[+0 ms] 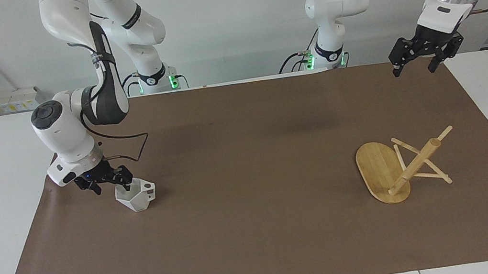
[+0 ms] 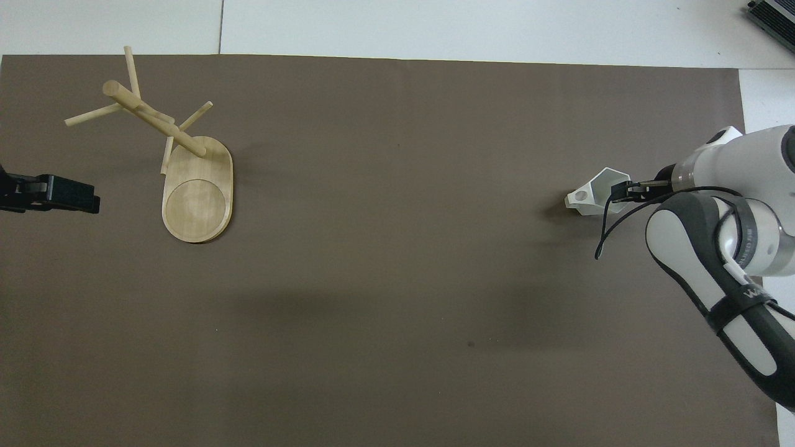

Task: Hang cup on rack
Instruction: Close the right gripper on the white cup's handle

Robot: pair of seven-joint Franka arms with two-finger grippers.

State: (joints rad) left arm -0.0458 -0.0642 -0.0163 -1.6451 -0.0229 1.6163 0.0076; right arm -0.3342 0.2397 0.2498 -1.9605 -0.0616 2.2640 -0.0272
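One cup (image 1: 137, 196), one rack (image 1: 398, 167), two end effectors, brown mat (image 1: 251, 155)

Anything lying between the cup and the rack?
Nothing: only bare brown mat between the cup and the upright rack, clearest in the overhead view.

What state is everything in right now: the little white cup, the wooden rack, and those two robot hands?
cup: upright on the brown mat, at the right arm's end, not hung.
rack: upright, standing on its base at the left arm's end.
right gripper: down at the cup, one finger inside the rim, the other outside.
left gripper: open, raised, waiting, holding nothing.
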